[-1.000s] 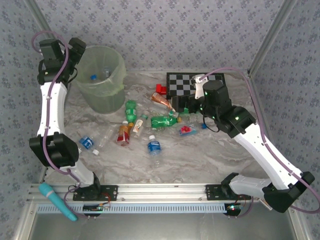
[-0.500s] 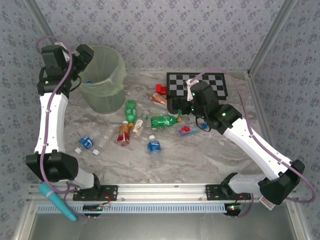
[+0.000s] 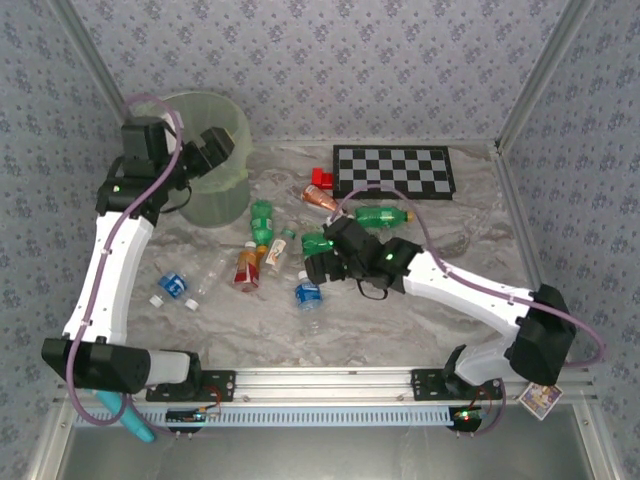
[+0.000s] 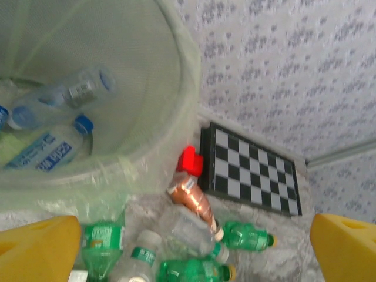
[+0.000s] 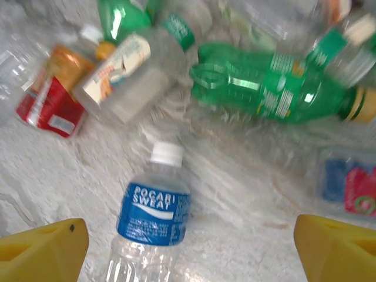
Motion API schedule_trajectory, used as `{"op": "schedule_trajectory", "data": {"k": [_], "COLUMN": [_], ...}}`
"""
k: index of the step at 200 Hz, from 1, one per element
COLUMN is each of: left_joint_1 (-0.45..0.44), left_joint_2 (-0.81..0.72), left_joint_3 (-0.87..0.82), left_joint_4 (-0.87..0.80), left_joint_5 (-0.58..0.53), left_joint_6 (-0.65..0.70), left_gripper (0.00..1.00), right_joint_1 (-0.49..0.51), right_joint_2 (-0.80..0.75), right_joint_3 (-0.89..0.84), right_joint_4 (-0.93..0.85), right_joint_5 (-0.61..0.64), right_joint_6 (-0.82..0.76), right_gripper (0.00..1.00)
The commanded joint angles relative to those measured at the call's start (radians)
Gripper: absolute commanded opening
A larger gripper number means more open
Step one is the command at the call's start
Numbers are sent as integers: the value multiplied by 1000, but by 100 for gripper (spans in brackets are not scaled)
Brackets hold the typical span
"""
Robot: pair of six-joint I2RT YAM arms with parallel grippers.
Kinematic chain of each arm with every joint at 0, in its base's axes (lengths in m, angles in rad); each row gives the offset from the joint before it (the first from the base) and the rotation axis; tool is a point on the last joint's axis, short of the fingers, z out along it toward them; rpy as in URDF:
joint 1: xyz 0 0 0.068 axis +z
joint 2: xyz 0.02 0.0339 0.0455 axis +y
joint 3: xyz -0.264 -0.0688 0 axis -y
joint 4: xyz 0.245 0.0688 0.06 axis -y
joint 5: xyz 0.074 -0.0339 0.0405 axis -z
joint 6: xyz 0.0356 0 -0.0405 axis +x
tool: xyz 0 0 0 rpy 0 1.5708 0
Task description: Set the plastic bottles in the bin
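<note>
The bin (image 3: 212,203), a pale-green translucent bucket, stands at the far left. My left gripper (image 3: 221,149) hangs open over its near rim; in the left wrist view its yellow fingers (image 4: 36,248) frame the bin (image 4: 147,76), which holds clear blue-capped bottles (image 4: 61,97). Plastic bottles lie scattered mid-table: green ones (image 3: 383,215), an orange-red one (image 3: 247,268), a blue-labelled one (image 3: 308,293). My right gripper (image 3: 318,268) hovers open just above that blue-labelled bottle (image 5: 154,205), which lies nearer its left finger (image 5: 44,247). A green bottle (image 5: 276,85) lies beyond.
A black-and-white checkerboard (image 3: 395,170) lies at the back right. A small red block (image 3: 322,178) sits by its left edge, next to a copper-coloured bottle (image 3: 320,198). Another blue-labelled bottle (image 3: 172,285) lies near the left arm. Patterned walls close three sides.
My right arm has swung from the checkerboard down and left to above the blue-labelled bottle. My left gripper has moved from the bin's left side across to its near right rim.
</note>
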Motion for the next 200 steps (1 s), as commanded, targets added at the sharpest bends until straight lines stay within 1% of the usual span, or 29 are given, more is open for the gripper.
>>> {"op": "schedule_trajectory", "data": {"k": [1,43,78,90,103,121,178,186,200], "left_joint_1": [-14,-29,-31,-31,-31,-30,-31,-31,-31], "left_joint_2": [-68,-122,-141,-141,-138,-135,-146,-153,-164], "left_joint_3": [-44,-132,-161,-163,-161,-162,-183,-193,-211], "left_joint_4": [-28,-32,-39,-41,-41,-68,-53,-53,-13], "left_joint_5": [-4,26,40,49,56,59,66,67,67], "left_joint_6": [40,32,42,47,51,52,41,38,24], "left_gripper": [100,100,100,100,100,100,100,100,100], "right_joint_1": [31,103,160,168,175,189,205,206,205], "right_joint_2": [37,149,227,251,277,304,353,353,350], "right_joint_3": [-38,-62,-54,-51,-49,-48,-49,-45,-39], "right_joint_4": [44,92,97,100,99,96,88,89,86], "right_joint_5": [-11,-39,-21,-21,-29,-27,-28,-25,-23], "right_joint_6": [83,172,197,205,213,219,235,230,219], "right_gripper": [90,87,85,84,81,80,75,72,64]}}
